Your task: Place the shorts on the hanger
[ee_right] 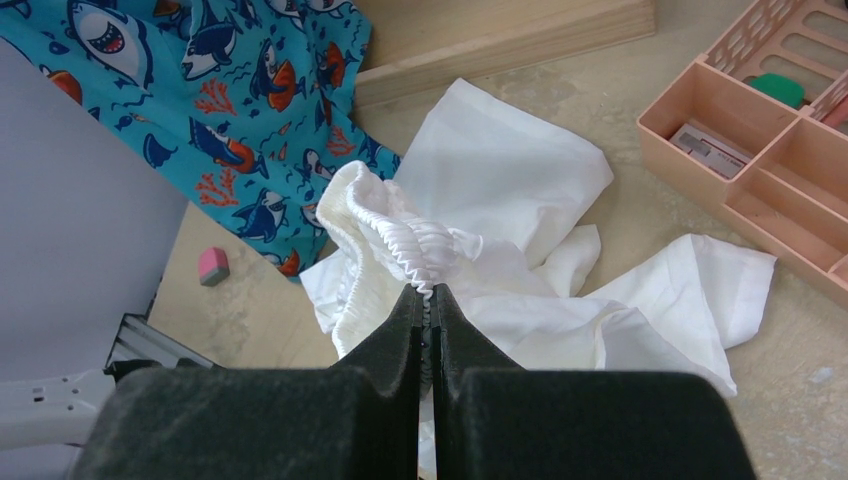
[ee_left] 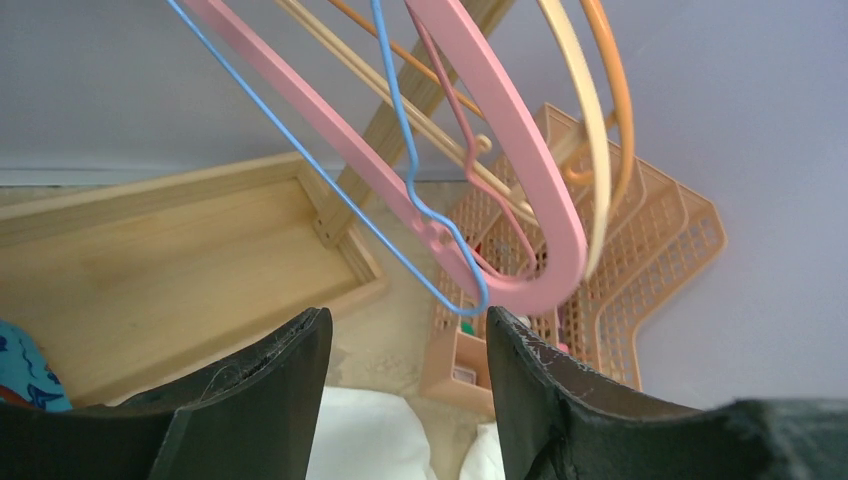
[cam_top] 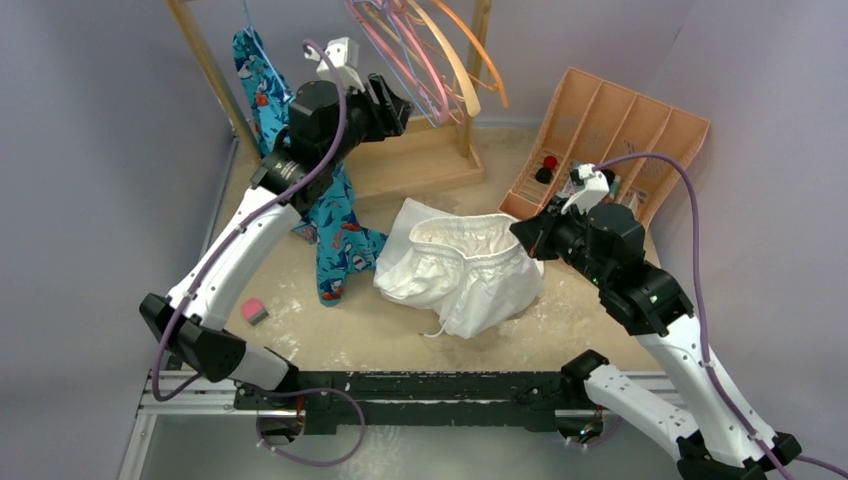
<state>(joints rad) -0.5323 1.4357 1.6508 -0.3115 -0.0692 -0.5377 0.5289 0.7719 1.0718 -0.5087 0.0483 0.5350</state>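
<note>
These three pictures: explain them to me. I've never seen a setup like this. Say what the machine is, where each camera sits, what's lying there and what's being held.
The machine is two robot arms bolted at the near edge of a table, each ending in a two-finger gripper.

The wide picture comes from a camera above and behind the arms. The other two come from cameras on the wrists, so the dark shapes at the bottom are each arm's own fingers.

On the table lie white shorts, a blue shark-print garment, a small pink block and a peach organiser tray. Hangers hang from a wooden rack.

The right gripper is shut on the shorts' gathered waistband. The left gripper is open, raised just below the thin blue hanger, holding nothing.
</note>
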